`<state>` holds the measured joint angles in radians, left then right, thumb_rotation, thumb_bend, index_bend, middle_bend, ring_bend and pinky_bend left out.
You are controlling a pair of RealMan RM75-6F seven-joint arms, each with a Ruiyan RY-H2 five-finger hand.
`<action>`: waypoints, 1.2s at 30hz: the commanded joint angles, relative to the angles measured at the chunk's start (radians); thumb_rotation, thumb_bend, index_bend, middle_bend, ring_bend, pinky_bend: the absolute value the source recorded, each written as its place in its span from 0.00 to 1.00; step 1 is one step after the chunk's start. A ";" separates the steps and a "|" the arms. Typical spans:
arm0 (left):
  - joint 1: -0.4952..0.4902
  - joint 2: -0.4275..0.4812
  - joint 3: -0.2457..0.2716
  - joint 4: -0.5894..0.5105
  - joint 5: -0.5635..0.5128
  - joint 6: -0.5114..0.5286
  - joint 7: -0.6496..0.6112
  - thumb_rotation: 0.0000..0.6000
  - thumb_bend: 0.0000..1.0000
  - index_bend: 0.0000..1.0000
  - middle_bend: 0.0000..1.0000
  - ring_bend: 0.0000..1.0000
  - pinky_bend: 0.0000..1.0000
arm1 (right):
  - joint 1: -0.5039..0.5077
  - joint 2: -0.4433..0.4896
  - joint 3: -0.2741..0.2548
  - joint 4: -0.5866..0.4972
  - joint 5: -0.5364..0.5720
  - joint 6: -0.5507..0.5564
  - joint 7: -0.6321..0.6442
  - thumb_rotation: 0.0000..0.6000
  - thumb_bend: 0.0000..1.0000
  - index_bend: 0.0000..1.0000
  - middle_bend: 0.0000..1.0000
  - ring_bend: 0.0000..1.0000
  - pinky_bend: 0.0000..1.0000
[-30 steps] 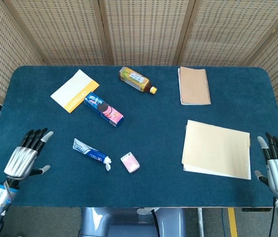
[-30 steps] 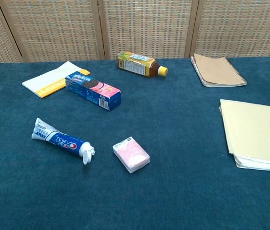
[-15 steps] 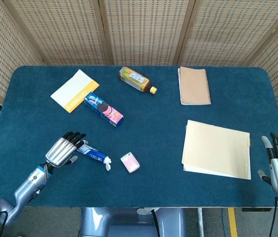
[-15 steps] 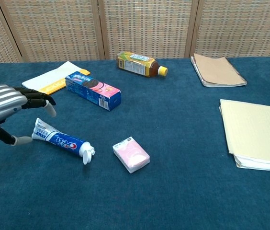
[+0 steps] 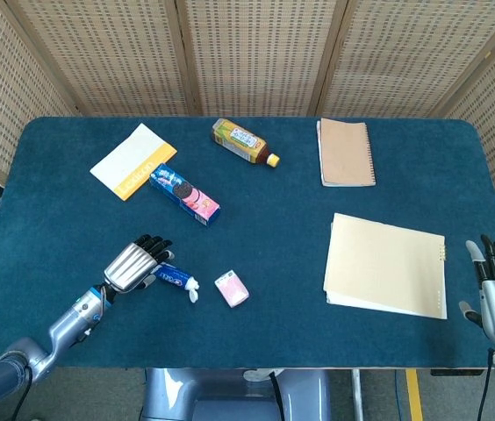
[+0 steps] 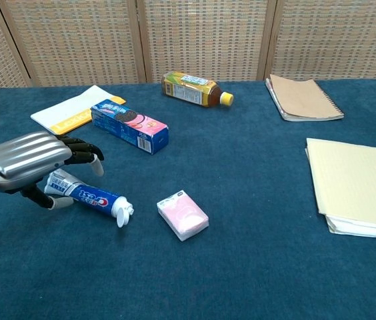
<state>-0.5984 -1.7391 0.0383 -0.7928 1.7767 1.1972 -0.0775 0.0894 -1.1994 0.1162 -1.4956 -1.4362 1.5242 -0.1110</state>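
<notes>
Left robot hand (image 6: pixel 31 167) hovers open, fingers arched over the toothpaste tube's (image 6: pixel 88 197) crimped tail on the bench (image 6: pixel 255 267); closing so far from the middle risks the capped end swinging or slipping out.

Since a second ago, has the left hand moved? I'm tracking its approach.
Yes. The left hand has moved right from the table's left edge and now sits over the toothpaste tail.
</notes>
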 commanded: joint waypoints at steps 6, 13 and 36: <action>-0.010 -0.040 0.015 0.057 -0.004 0.012 -0.026 1.00 0.28 0.42 0.32 0.29 0.32 | -0.001 0.002 0.003 0.001 0.001 0.000 0.008 1.00 0.00 0.00 0.00 0.00 0.00; -0.011 -0.073 0.019 0.102 -0.012 0.036 -0.041 1.00 0.35 0.49 0.37 0.34 0.39 | -0.002 0.004 0.004 0.002 0.002 -0.003 0.015 1.00 0.00 0.00 0.00 0.00 0.00; -0.002 -0.082 0.017 0.102 -0.077 0.031 -0.165 1.00 0.46 0.73 0.59 0.49 0.52 | 0.002 0.006 0.003 -0.009 0.003 -0.021 0.019 1.00 0.00 0.00 0.00 0.00 0.00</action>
<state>-0.6001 -1.8249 0.0622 -0.6822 1.7083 1.2273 -0.2315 0.0904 -1.1936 0.1191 -1.5039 -1.4326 1.5045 -0.0918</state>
